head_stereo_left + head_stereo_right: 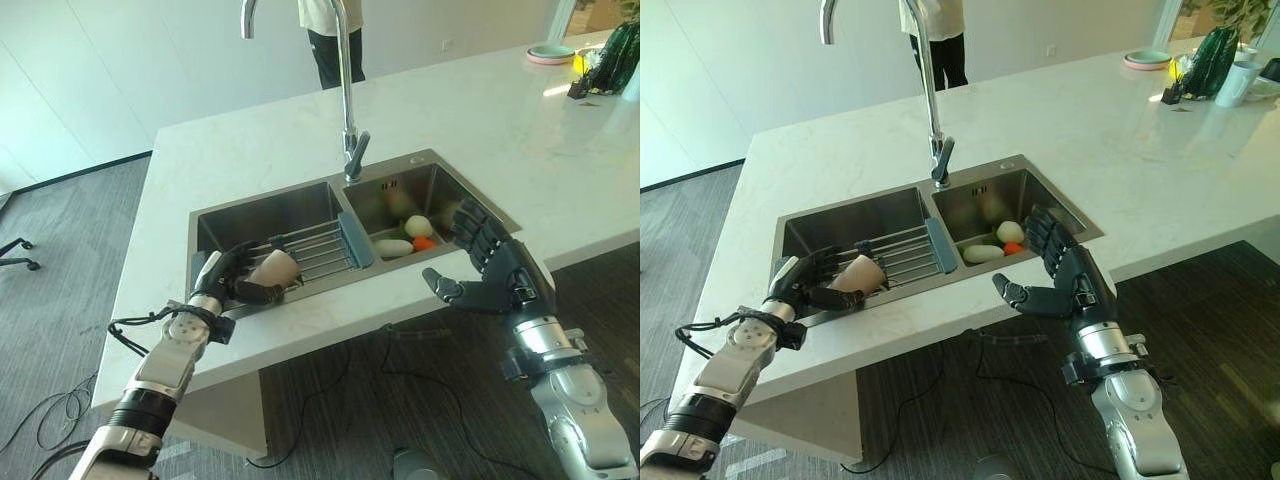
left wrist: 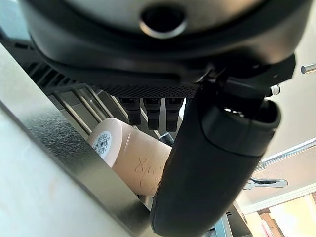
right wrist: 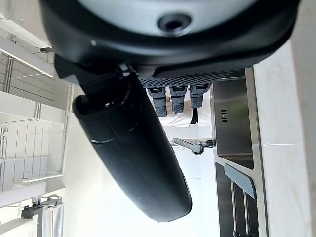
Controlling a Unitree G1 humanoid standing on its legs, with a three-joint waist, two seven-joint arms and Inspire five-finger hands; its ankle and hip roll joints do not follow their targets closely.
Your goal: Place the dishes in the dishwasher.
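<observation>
1. Over the near left corner of the sink (image 1: 300, 195), the left hand (image 1: 228, 275) has its fingers and thumb open beside a pale peach cup (image 1: 273, 269), which lies on its side at the near end of the wire rack (image 1: 315, 250) spanning the left basin.
2. Its own wrist view shows the cup (image 2: 133, 160) lying tipped just beyond the sink's steel edge, with the thumb (image 2: 207, 163) across it.
3. At the near right of the sink, the right hand (image 1: 490, 275) hovers with its fingers spread and holds nothing.
4. Small items, white, green and orange, lie in the right basin (image 1: 420, 205); what they are I cannot tell.
5. A plate (image 1: 551, 53) sits far right on the counter (image 1: 480, 110), and a person (image 1: 330, 35) stands beyond the faucet (image 1: 347, 90).
6. Risk: the smooth, tapered cup lies sideways, so it could slide out of the grasp on lifting.
7. Risk: raised too low, the cup could knock the sink's near edge or catch on the rack bars.
8. Risk: the spread right hand is near the basin's rim and could bump it if it drops.
</observation>
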